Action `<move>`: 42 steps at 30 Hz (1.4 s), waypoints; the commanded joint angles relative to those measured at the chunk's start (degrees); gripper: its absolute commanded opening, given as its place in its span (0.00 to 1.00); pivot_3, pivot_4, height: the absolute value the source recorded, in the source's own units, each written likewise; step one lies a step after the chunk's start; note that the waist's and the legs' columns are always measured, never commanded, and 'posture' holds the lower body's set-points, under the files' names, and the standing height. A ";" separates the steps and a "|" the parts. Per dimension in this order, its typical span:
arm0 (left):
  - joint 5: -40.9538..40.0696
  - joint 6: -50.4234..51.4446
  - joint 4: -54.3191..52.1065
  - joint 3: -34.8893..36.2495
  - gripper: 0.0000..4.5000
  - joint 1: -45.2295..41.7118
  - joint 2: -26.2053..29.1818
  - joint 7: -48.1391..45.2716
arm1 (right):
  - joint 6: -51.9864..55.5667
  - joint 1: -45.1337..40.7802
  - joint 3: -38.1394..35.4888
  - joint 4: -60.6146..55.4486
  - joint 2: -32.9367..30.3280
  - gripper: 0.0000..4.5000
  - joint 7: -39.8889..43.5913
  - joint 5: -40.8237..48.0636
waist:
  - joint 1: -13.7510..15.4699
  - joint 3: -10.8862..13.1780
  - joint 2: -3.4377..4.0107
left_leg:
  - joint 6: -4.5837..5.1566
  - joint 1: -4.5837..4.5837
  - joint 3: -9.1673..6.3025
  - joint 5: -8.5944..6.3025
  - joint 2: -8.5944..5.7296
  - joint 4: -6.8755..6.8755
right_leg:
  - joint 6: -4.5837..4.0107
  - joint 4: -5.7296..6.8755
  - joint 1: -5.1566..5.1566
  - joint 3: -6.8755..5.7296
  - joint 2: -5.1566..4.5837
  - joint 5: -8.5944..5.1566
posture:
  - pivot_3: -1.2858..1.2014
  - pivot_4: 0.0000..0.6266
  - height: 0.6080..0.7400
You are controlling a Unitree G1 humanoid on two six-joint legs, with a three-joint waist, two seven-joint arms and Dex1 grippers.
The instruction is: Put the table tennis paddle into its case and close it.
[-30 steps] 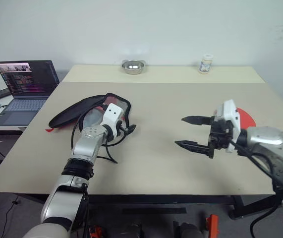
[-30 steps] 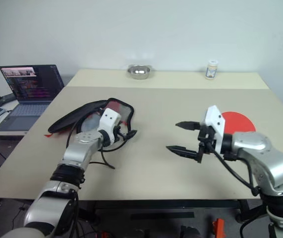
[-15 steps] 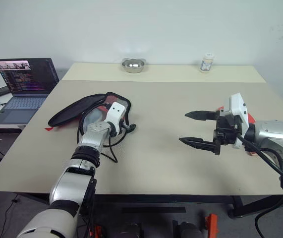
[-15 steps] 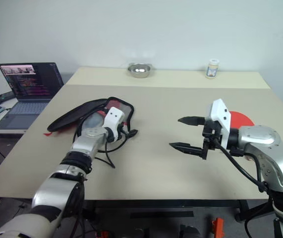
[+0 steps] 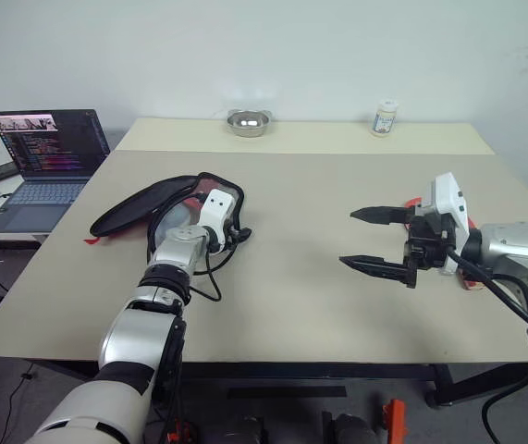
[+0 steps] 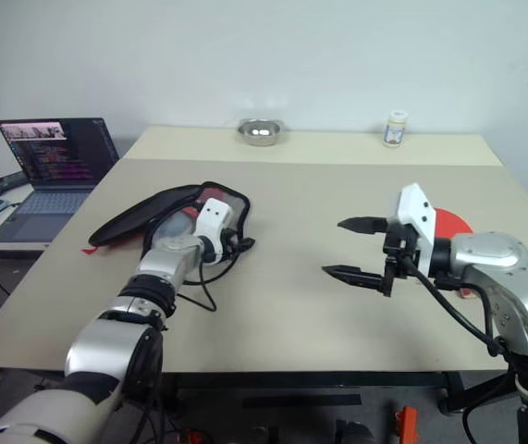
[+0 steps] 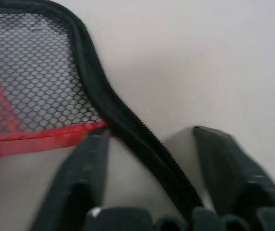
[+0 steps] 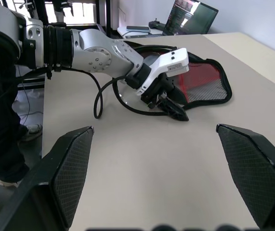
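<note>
Lying on the table's (image 5: 291,305) left side, the case (image 5: 153,208) has its black zip edge running between the left gripper's (image 7: 149,159) parted fingers. The right gripper (image 5: 367,240) hovers wide open, the table tennis paddle (image 6: 448,222) just behind it.

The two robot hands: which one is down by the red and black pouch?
The left gripper, its fingers either side of the black zip edge of the case. The right gripper hangs wide open above bare table, far from it.
</note>
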 commanded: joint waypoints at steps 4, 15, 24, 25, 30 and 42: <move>1.53 0.01 3.78 0.22 0.10 -0.52 0.88 0.84 | -1.07 -1.15 -2.31 -0.35 -0.97 1.00 0.51 0.95 | 0.01 -0.01 0.01 | 0.00 0.01 0.00 0.00 0.00 0.01 | 0.00 0.01 0.01 0.00 0.00 0.00 | 0.52 0.24 1.00; 0.56 -4.39 6.16 3.24 0.00 -2.74 0.99 3.48 | -0.64 -0.10 -3.68 -1.13 -1.23 1.00 -0.39 1.13 | -0.40 -0.03 0.02 | 0.12 0.24 0.03 -0.06 0.06 0.00 | -0.03 0.09 0.14 0.03 0.04 0.02 | 0.52 0.24 1.00; 1.56 -8.85 0.78 -5.08 0.00 -3.19 -7.13 -26.00 | 0.97 2.20 -6.73 -3.89 -2.95 1.00 -2.08 2.18 | 1.18 -0.01 0.00 | -0.06 -0.25 -0.11 0.04 -0.03 0.13 | -0.02 -0.09 -0.03 -0.24 -0.03 0.03 | 0.52 0.24 1.00; 1.71 -9.50 -0.08 -6.11 0.00 -2.87 -7.28 -29.35 | 1.23 2.62 -7.20 -4.28 -3.23 1.00 -2.36 2.42 | 1.35 -0.01 0.00 | -0.06 -0.43 -0.11 0.04 -0.03 0.20 | -0.02 -0.08 -0.15 -0.27 -0.04 0.03 | 0.52 0.24 1.00; 1.81 -12.88 -5.63 -10.78 0.00 -0.35 -5.65 -45.80 | 2.23 4.60 -9.09 -5.96 -4.26 1.00 -3.83 3.52 | 0.57 -0.01 -0.01 | -0.05 -0.61 0.03 0.03 0.01 0.15 | -0.03 -0.08 -0.46 -0.14 -0.03 0.03 | 0.52 0.24 1.00; 0.09 -29.07 -14.35 -11.44 0.00 -0.34 3.39 -58.16 | 2.25 6.30 -9.66 -6.94 -5.14 1.00 -5.14 4.79 | -0.01 0.00 -0.01 | -0.01 -0.47 0.07 0.02 0.01 0.11 | -0.04 0.01 -0.42 0.00 -0.01 0.03 | 0.52 0.24 1.00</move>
